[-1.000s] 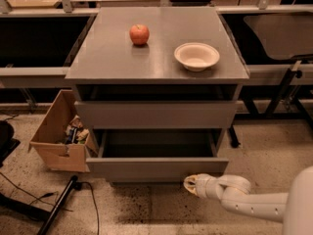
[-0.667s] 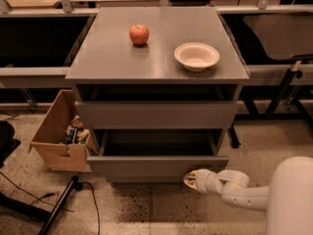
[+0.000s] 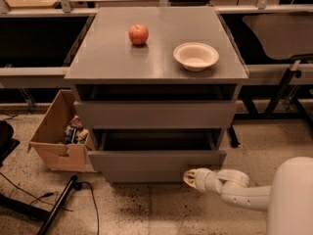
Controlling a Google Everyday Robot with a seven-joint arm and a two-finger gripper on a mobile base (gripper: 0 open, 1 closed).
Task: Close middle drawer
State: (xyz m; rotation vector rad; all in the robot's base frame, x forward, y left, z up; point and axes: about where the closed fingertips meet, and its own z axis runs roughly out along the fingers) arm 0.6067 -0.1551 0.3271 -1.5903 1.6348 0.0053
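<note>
Camera view shows rounded cream end effector (image 3: 191,178), grasp unclear, below flat grey middle drawer (image 3: 156,159).

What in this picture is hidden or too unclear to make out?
All in the camera view:
- Middle drawer: its inside is dark, and its own front hides the bottom.
- Gripper, low by that drawer's right end: whether it touches the front is unclear.
- Arm: its far end is cut off by the right and bottom edges.
- Box on the floor to the left: its contents are too small to identify.
</note>
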